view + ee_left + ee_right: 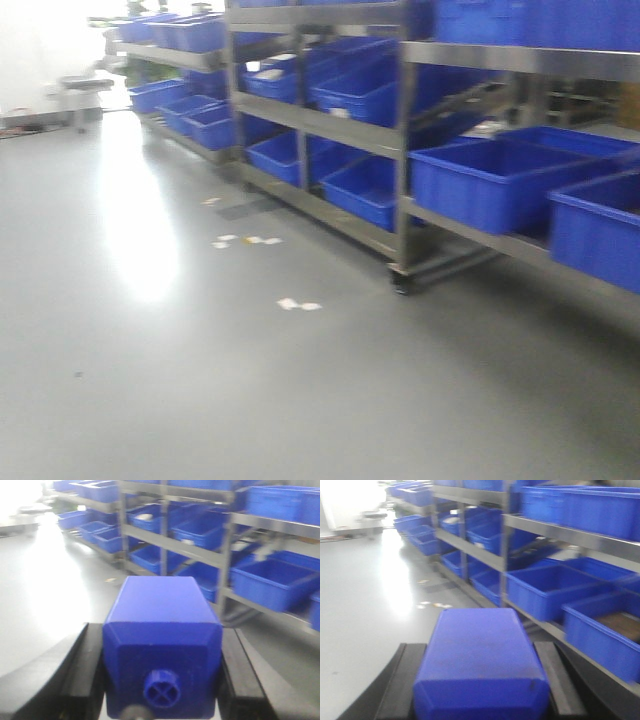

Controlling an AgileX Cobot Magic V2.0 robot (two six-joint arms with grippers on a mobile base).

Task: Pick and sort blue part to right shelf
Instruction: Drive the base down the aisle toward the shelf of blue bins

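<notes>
Exterior front-facing view: open grey floor takes the left and centre, so there's plenty of room for the base. The only hard edge is the right shelf, a steel rack running diagonally along the right side with its front rail and post toward us and a caster at the foot. Its blue bins are open-topped and sit forward on the tiers, so a drop from above should be easy, though the tier overhead limits the headroom. All frames are soft, so fine detail is unreliable. Left wrist view: the blue part is off the floor, pinched in the left gripper, with a black finger flat against each side wall. It lies long axis forward, its sloped shoulders and cap knob toward the camera. That looks like a carry grip, with the body kept clear ahead for release. Right wrist view: the right gripper is clamped the same way on a second blue block. Its knob isn't visible, so I can't confirm the type. Judgement: transit step, placement not done. Watch the rail lip and the bin rims on approach. A few paper scraps lie on the floor near the rack, a minor issue.
</notes>
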